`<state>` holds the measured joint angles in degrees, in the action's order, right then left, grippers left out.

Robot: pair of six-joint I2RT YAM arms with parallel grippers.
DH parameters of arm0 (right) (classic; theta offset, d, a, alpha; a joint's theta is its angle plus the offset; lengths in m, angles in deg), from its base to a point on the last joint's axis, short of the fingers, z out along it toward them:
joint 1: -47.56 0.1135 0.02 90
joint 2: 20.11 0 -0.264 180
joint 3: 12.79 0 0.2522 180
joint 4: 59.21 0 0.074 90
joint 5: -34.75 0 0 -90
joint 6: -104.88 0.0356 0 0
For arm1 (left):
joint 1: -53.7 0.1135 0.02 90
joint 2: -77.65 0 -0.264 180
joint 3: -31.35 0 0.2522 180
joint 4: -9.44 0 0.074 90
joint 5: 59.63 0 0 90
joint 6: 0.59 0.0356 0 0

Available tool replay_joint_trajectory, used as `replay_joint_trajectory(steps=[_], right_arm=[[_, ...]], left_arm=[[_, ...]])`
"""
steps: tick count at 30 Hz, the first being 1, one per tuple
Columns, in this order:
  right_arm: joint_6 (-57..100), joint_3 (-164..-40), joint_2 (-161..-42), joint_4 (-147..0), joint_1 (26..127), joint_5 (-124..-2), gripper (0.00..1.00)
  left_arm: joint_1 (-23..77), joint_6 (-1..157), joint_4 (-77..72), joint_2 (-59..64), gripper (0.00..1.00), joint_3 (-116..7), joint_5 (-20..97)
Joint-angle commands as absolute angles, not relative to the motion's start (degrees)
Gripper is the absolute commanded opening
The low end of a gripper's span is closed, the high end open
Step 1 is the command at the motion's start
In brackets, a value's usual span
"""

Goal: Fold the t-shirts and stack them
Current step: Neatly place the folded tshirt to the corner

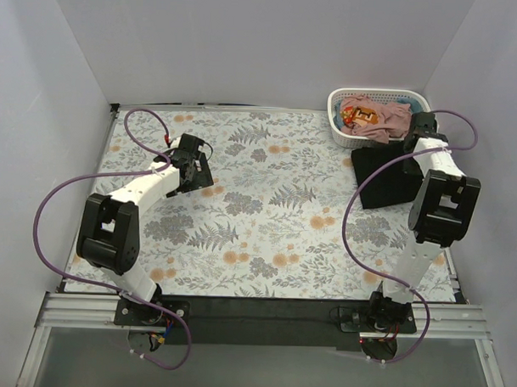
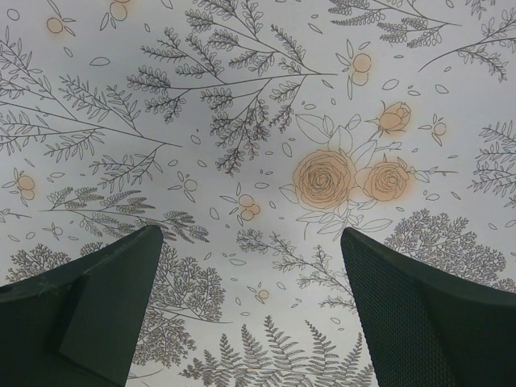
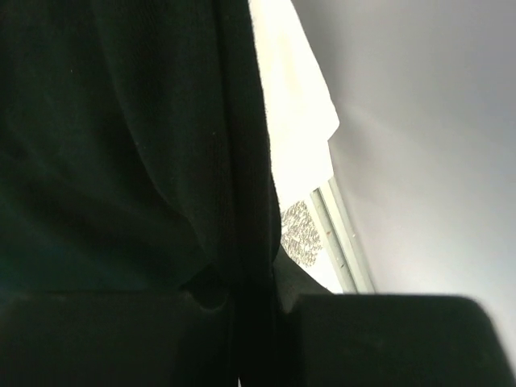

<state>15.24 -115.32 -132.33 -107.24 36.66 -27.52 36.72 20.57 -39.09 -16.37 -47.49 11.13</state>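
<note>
Counting from above: two arms, two grippers, one black t-shirt (image 1: 385, 179), one white slotted basket (image 1: 332, 115) and one floral cloth (image 1: 266, 211) covering the table; the pink t-shirts (image 1: 388, 117) lie heaped in the basket, too crumpled to count, with orange and blue scraps among them that I cannot identify. The left gripper (image 1: 194, 164) hovers over the left side of the cloth, its fingers (image 2: 97, 306) spread wide with only printed ferns and roses between them; the right gripper (image 1: 424, 124) sits at the basket's near right corner, its fingers (image 3: 387, 339) pressed together on a fold of the black t-shirt, which fills most of the right wrist view. The black t-shirt hangs and rests just in front of the basket, near the table's right edge; its lower right part is hidden behind the right arm, and its neck label cannot be seen. A strip of white fabric (image 3: 294, 105) shows beyond it, overexposed, its kind unclear. A broad stretch of floral cloth lies between the left gripper and the black t-shirt; the right wall (image 1: 490, 125) stands close beside the right arm.
</note>
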Motion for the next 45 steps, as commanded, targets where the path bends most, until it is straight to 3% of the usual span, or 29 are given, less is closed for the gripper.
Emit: replay_joint_trajectory(steps=[1, 9, 15, 26, 34, 41, 45], right_arm=[[15.1, -117.0, -133.1, -101.3, 36.2, -21.5, 0.23], [22.8, -114.7, -130.5, -103.5, 36.2, -12.9, 0.69], [23.1, -112.3, -126.3, -105.3, 36.2, -16.1, 0.68], [21.8, -104.0, -116.3, -91.5, 36.2, -41.2, 0.6], [23.8, -108.3, -122.4, -85.7, 34.6, -47.3, 0.56], [25.3, -110.0, -127.2, -78.4, 32.4, -50.2, 0.33], [25.4, -112.0, -130.2, -76.5, 32.2, -47.9, 0.26]], left_arm=[[37.1, 20.3, -39.6, -16.0, 0.93, -48.1, 10.3], [37.1, 20.3, -39.4, -16.4, 0.92, -48.1, 10.9], [37.1, 20.4, -39.3, -15.5, 0.92, -48.0, 11.1], [37.1, 20.4, -39.0, -15.6, 0.92, -47.7, 11.1], [37.1, 20.6, -39.0, -16.7, 0.91, -47.8, 10.7], [37.1, 20.7, -39.0, -18.1, 0.91, -47.7, 10.6], [37.0, 20.8, -39.0, -18.9, 0.91, -47.9, 10.8]])
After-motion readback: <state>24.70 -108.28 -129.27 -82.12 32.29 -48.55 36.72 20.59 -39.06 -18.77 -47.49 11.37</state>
